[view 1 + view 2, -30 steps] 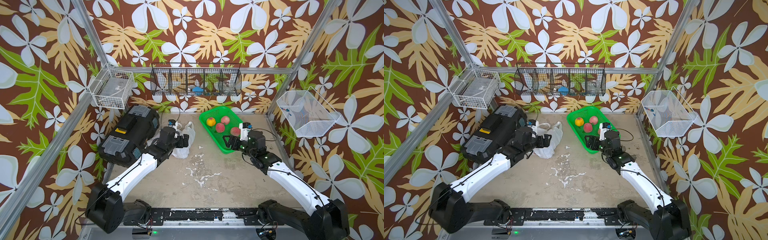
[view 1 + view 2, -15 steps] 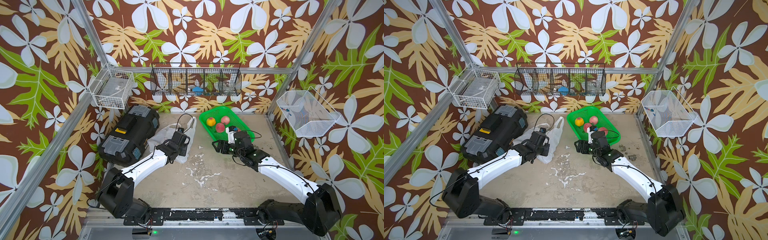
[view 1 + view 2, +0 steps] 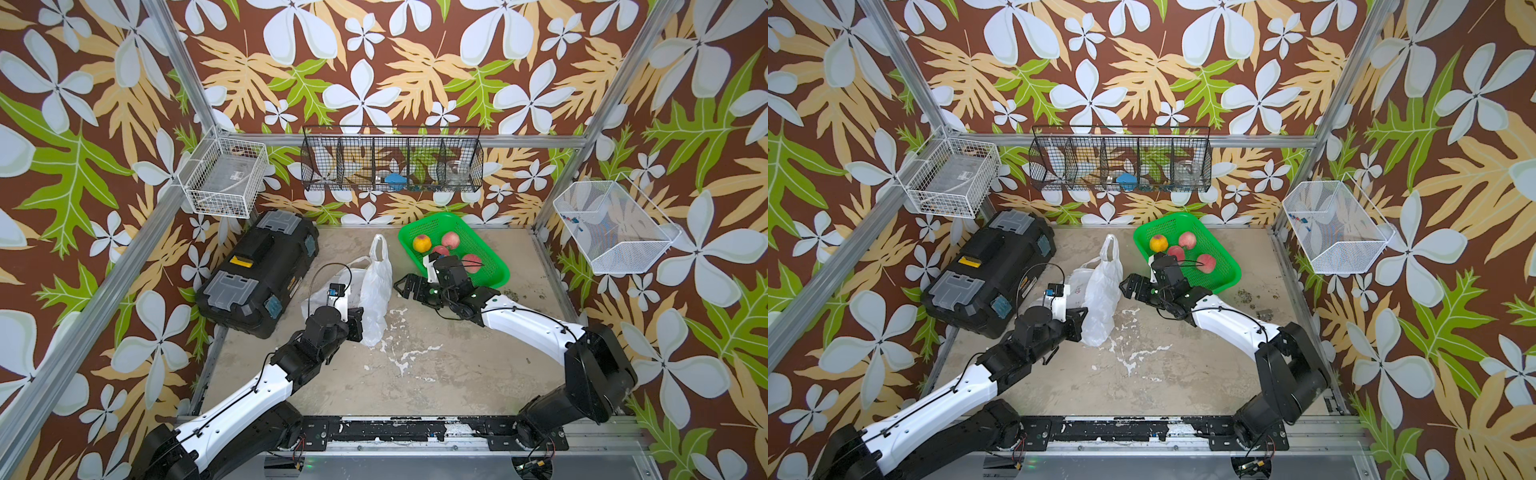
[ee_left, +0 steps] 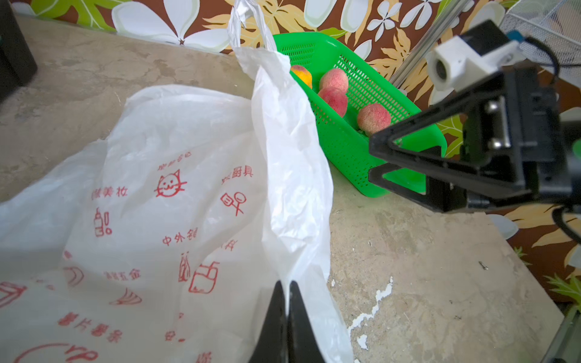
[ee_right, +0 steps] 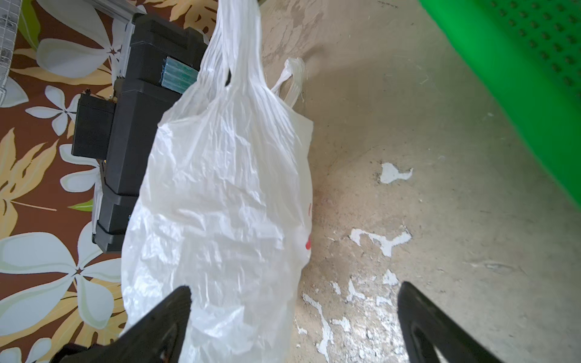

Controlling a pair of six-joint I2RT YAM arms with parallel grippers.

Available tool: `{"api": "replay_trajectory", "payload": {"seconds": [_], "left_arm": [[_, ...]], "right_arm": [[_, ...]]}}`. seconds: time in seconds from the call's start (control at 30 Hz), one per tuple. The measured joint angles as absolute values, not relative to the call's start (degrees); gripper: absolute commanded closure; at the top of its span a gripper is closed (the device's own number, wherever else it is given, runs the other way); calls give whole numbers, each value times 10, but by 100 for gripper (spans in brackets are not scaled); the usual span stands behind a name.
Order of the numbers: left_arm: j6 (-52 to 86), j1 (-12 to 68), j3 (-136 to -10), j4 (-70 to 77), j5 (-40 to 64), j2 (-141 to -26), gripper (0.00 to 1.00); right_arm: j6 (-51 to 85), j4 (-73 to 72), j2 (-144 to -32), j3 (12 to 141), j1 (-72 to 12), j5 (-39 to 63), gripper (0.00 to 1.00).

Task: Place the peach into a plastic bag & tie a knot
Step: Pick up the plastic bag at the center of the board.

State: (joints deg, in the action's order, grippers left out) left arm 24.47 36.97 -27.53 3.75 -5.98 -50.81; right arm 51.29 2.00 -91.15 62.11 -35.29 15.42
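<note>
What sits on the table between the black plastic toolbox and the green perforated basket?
The thin translucent white plastic bag, pinched by the shut left tool, with the open right tool just beside it. Both top views show this.

- In both top views the black fingers of my left end effector (image 3: 360, 328) show in front of the plastic bag.
- Can't tell what's inside the bag, it's too cloudy.
- One peach (image 3: 440, 250) sits half behind the right wrist camera (image 3: 431, 266).
- Stuff in the black wire rack (image 3: 390, 166) is too small to name.
</note>
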Motion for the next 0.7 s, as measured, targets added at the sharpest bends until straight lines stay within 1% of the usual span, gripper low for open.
{"api": "replay_trajectory", "payload": {"seconds": [0.27,0.37,0.43,0.47,0.5,0.53,0.57,0.6,0.63,0.67,0.7], "left_arm": [[272,413,-246,51,-69,-501,100],[281,430,-241,56,-74,-503,100],[283,440,-239,60,-77,-510,100],[283,443,-239,62,-78,-515,100],[283,448,-239,63,-80,-520,100],[284,454,-239,64,-85,-526,100],[284,458,-239,64,-87,-530,98],[286,464,-240,63,-87,-534,93],[288,468,-244,60,-88,-535,86],[289,470,-248,57,-87,-533,80],[291,472,-255,56,-87,-530,71]], "right_arm": [[511,47,-1054,780,-355,147,1],[503,67,-1111,837,-356,144,3],[493,88,-1140,866,-361,129,8],[490,96,-1148,874,-365,127,13],[483,108,-1158,887,-369,119,21],[475,120,-1167,902,-372,114,31],[465,129,-1174,913,-375,109,42],[455,138,-1179,921,-378,98,54],[445,146,-1180,925,-379,87,62],[435,151,-1178,925,-379,75,68],[423,156,-1175,925,-378,59,73]]}}
